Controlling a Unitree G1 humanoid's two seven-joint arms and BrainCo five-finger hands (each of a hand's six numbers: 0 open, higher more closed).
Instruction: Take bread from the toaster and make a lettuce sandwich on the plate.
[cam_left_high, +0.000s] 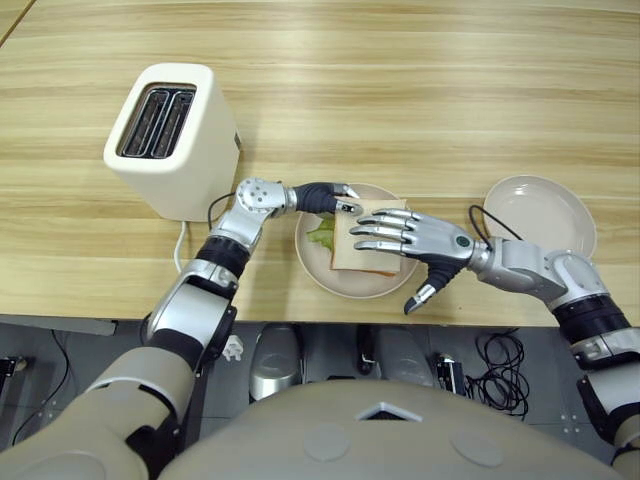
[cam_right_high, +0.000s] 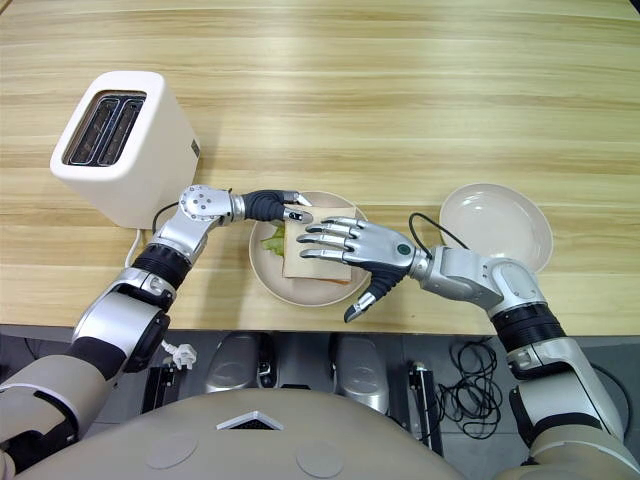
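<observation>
One sandwich (cam_left_high: 366, 261), two plates (cam_left_high: 340, 285) (cam_left_high: 540, 215), one toaster (cam_left_high: 175, 140).
Right hand (cam_left_high: 425, 240) flat, outspread, on the sandwich; left hand (cam_left_high: 325, 197) at its edge, grip unclear.

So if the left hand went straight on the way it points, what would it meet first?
The top bread slice on the plate; the left hand looks right at its corner. Just beyond lies the right hand, flat over the slice. Height gaps are unclear.

Right hand (cam_left_high: 415, 240) spread flat; left hand (cam_left_high: 325, 197) beside it.
</observation>
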